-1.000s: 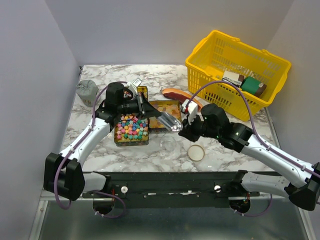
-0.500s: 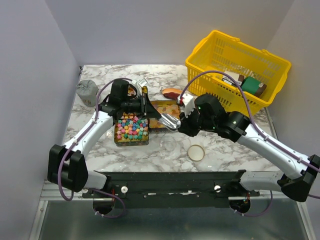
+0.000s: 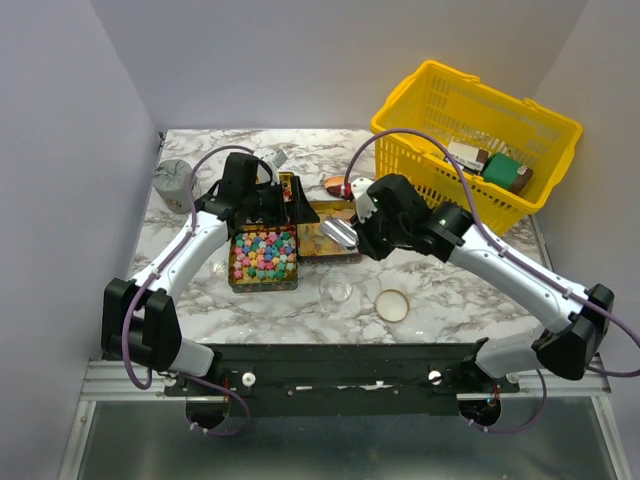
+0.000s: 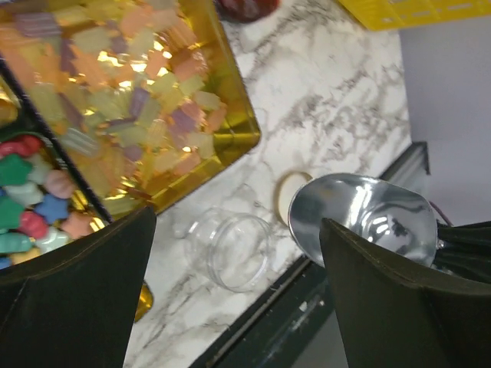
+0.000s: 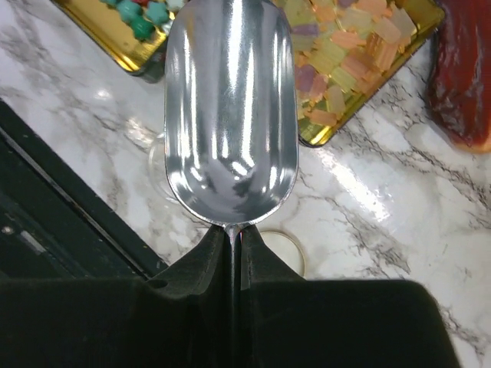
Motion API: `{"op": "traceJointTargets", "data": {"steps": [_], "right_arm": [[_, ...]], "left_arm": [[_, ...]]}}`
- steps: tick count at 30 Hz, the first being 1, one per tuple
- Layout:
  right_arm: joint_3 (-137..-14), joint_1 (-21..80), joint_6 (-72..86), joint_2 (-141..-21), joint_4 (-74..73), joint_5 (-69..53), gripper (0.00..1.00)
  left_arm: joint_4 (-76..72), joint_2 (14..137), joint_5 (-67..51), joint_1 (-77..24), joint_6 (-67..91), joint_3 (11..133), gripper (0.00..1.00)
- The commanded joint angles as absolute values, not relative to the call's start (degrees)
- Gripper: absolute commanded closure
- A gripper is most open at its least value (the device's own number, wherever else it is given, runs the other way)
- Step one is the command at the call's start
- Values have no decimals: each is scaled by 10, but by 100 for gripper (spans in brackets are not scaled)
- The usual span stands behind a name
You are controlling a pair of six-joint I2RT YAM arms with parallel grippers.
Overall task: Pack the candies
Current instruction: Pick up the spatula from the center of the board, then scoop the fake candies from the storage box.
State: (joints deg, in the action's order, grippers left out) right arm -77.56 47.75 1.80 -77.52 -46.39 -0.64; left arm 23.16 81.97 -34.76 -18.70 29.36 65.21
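Pastel star candies (image 3: 263,254) fill a gold tin, and beside it translucent yellow-orange candies (image 3: 322,232) fill another gold tin (image 4: 244,115). Over that second tin my right gripper (image 3: 362,226) is shut on the handle of a metal scoop (image 5: 230,115), which is empty. The left gripper (image 3: 291,208) hangs wide open above the seam between the tins, holding nothing. In the left wrist view the yellow-orange candies (image 4: 130,92) and star candies (image 4: 31,195) lie above my open fingers (image 4: 84,291). A clear empty jar (image 3: 337,288) stands in front of the tins.
The jar's lid (image 3: 392,305) lies on the marble to the jar's right. A reddish slab (image 5: 464,84) sits behind the tins. The yellow basket (image 3: 420,135) with packets stands at the back right. A grey lump (image 3: 173,180) is at the back left.
The left gripper's jaws, shut a second ago, now stand wide apart. The right arm has moved the scoop only slightly over the yellow-orange tin.
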Motion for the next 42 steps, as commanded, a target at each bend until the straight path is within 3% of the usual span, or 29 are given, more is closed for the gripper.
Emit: {"op": "traceJointTargets", "data": {"steps": [1,6,12,27,42], "right_arm": [[-815,443,-22,-844,-507,33,99],[-901,404,-79,-931,-554,24,99],[-1030,362,-113,-1042,-629,-85,99],[-1058,362,-142,-1128,-678,-53,99],[-1090,374,-154,-1185,-685,-62,99]], "left_arm": [[228,830,-205,-178,260,671,1],[236,874,-148,-178,235,683,1],[265,944,-99,-178,233,719,5],[265,1023,-45,-178,185,784,14],[247,1090,-89,-178,191,818,30]]}}
